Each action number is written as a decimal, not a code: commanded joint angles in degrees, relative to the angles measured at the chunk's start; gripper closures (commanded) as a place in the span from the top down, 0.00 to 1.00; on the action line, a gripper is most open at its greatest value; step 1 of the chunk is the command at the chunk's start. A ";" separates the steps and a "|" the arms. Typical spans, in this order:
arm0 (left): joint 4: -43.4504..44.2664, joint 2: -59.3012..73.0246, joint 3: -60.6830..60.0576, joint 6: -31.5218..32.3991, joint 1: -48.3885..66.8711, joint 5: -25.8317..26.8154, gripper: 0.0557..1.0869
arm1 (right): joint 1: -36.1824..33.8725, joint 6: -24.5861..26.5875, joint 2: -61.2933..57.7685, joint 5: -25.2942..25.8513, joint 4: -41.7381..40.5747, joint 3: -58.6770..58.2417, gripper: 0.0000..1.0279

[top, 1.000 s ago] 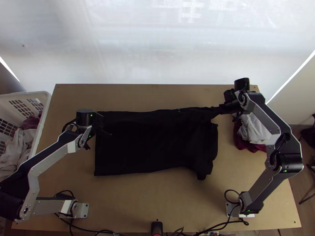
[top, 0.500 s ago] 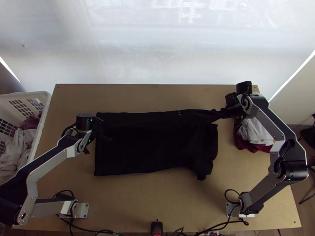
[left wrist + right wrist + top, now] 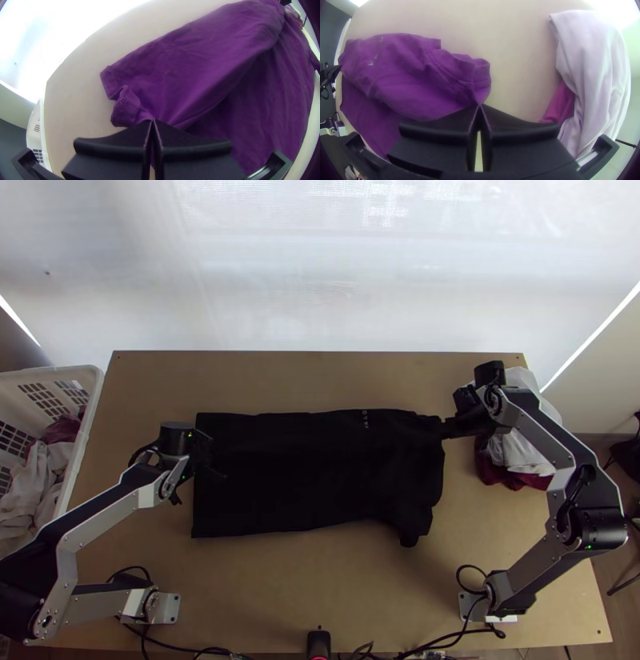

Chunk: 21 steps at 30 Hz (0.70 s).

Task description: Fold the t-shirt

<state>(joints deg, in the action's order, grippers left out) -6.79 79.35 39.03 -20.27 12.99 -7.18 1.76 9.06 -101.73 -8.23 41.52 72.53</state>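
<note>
The black t-shirt (image 3: 312, 476) lies folded into a long shape across the middle of the table; it looks purple in the wrist views. My left gripper (image 3: 210, 456) is at its left end, my right gripper (image 3: 450, 427) at its upper right corner. In the left wrist view, my left gripper (image 3: 152, 121) is shut on the edge of the t-shirt (image 3: 200, 66), beside a small bunched bit. The right wrist view has my right gripper (image 3: 480, 106) shut on a corner of the t-shirt (image 3: 406, 76), near its ribbed collar.
A pile of white (image 3: 520, 440) and dark red cloth (image 3: 500, 474) lies at the table's right, under and beside the right arm. A white basket (image 3: 94, 396) with clothes stands at the left edge. Cables run along the near edge.
Both grippers have moved toward the near side with the t-shirt's far edge, the right one also slightly left at the end. The cloth near the right gripper has spread, and light print shows.
</note>
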 commanded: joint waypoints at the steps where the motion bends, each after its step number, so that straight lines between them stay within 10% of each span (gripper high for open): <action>1: -0.68 1.42 -1.41 -0.47 -0.34 -0.11 0.24 | 0.09 0.43 -0.84 -0.03 0.06 -1.52 0.03; 4: -0.68 1.42 -1.76 -0.47 -0.16 -0.03 0.40 | 0.09 0.52 -0.84 -0.03 0.14 -1.69 0.03; 8: -0.68 1.42 -1.58 -0.21 0.19 -1.35 0.92 | 0.09 0.43 -0.92 -0.03 0.14 -1.87 0.17; 18: -0.68 -1.57 -0.97 -1.44 -1.66 -1.61 0.95 | 0.61 0.08 1.19 0.67 3.57 0.59 0.95; 21: -0.86 -3.06 -0.18 -3.11 -5.00 -1.52 0.95 | 0.35 0.08 3.03 1.37 3.92 0.50 0.95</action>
<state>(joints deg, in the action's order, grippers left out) -7.84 78.87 37.71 -21.17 12.05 -8.38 2.26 9.63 -100.90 -7.49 43.79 72.05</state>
